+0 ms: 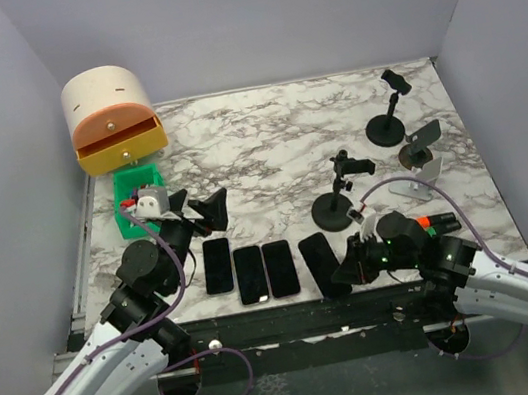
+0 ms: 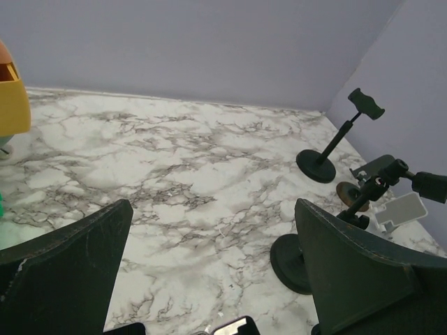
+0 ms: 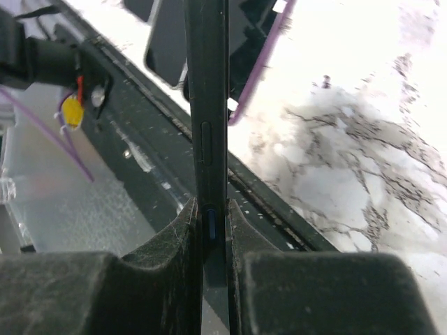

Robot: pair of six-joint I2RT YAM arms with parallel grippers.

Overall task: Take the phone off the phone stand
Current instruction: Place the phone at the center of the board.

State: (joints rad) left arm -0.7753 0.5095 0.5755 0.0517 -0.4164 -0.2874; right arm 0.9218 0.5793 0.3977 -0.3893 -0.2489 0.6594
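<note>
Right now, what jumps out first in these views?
The right gripper, shut on a dark phone seen edge-on at the near edge of the table. Next, three more phones lying in a row beside it, and the cream-and-orange drawer box at the far left corner.

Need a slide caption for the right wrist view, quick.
Right hand pinching a dark phone edge-on, with the marble table and its near edge behind.

I am holding my left gripper [image 1: 200, 211] wide open, the arm stretching forward. My right gripper [image 3: 209, 216] is squeezing the phone [image 3: 206, 105] edgewise between both fingers, the wrist lying low.
</note>
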